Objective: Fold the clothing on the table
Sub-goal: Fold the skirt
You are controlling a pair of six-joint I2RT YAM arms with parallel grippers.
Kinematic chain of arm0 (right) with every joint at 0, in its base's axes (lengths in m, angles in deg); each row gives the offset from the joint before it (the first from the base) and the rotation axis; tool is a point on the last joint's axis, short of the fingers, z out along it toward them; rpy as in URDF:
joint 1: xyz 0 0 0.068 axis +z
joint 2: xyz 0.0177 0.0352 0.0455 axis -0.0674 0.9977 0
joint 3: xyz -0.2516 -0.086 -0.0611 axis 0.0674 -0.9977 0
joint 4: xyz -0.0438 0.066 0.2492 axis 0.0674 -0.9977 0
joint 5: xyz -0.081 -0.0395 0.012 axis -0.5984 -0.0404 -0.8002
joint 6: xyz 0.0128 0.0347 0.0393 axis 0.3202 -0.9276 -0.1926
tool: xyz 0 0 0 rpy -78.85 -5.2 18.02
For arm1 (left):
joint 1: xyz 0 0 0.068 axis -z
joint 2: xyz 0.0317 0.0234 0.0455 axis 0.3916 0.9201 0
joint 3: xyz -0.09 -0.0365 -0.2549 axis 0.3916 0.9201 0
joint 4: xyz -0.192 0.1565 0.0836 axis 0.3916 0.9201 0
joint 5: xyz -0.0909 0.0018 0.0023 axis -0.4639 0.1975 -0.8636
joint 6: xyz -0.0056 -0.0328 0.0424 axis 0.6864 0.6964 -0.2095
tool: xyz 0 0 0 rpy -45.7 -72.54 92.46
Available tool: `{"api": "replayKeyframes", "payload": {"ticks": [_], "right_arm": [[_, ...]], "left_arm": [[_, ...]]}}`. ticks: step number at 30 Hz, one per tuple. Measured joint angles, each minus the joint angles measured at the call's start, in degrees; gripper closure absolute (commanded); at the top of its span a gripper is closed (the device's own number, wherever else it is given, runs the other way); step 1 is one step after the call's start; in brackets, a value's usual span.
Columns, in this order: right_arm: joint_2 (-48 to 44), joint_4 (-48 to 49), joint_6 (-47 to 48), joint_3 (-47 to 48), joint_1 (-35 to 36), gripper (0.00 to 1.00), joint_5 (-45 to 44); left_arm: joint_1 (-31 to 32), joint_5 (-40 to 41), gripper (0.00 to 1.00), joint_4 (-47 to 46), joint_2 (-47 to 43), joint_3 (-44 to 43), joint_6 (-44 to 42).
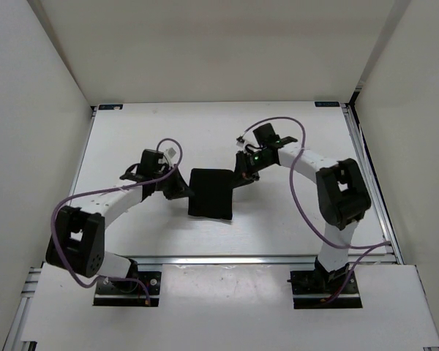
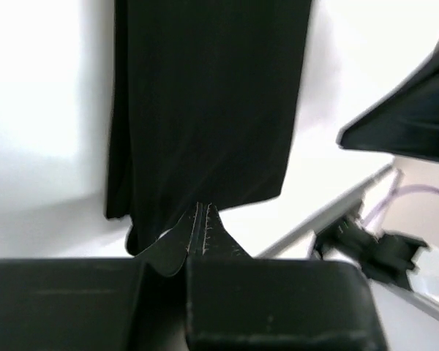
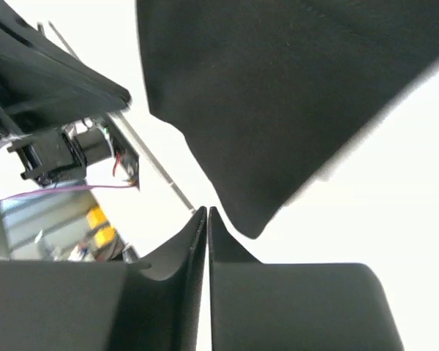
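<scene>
Clothing [image 1: 211, 192] centred on table [image 1: 205, 131], open room toward 12 o'clock; left gripper [image 1: 181, 194] at its 9 o'clock edge, right gripper [image 1: 243, 179] at 2, both pressed together

Mid-desk hover: on the white desk [image 1: 205, 131], the left end effector [image 1: 180, 191] and the right end effector [image 1: 242, 180], both with jaws closed, hang above the black clothing [image 1: 211, 193], blocking its left edge and upper right corner. Purple cables [image 1: 278, 119] loop overhead on either side. The garment's far and near edges lie open to approach, and bare desk runs back to white walls [image 1: 29, 110] on three sides.
</scene>
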Motion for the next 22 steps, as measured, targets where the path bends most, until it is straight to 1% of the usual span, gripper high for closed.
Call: {"api": "replayKeyframes", "payload": {"ticks": [2, 4, 6, 8, 11, 16, 20, 21, 22], "right_arm": [[-3.80, -1.27, 0.66, -0.35, -1.64, 0.89, -2.10], [-8.92, -1.36, 1.07, -1.64, -4.66, 0.83, -3.65], [-14.25, -1.29, 1.62, -3.72, -8.33, 0.79, -4.87], [-19.19, -1.38, 2.34, -6.95, -12.41, 0.75, -6.25], [-24.52, -1.79, 3.37, -13.35, -17.79, 0.71, -7.76], [-28.63, -3.48, 3.96, -23.10, -24.13, 0.68, -8.24], [-29.73, -4.66, 4.72, -24.83, -26.40, 0.68, -8.81], [-29.90, -4.61, 4.87, -24.83, -26.38, 0.68, -8.83], [-30.03, -4.55, 4.92, -24.83, -26.29, 0.68, -8.83]], "left_arm": [[-0.83, 2.86, 0.99, 2.89, -1.68, -3.30, -2.82], [-3.15, 5.35, 0.95, 5.88, -3.72, -4.76, -5.84], [-5.55, 7.58, 0.90, 9.09, -5.14, -4.72, -8.28], [-7.65, 9.70, 0.89, 11.80, -6.62, -3.72, -10.25], [-9.31, 11.89, 0.88, 15.85, -9.62, -1.40, -12.33], [-9.77, 12.68, 0.87, 18.43, -12.07, 0.90, -13.66], [-10.21, 11.52, 0.91, 18.58, -12.09, 2.43, -13.73], [-10.29, 11.26, 0.85, 18.75, -11.93, 2.62, -13.81], [-10.27, 11.08, 0.69, 18.93, -11.54, 2.64, -14.01]]}}
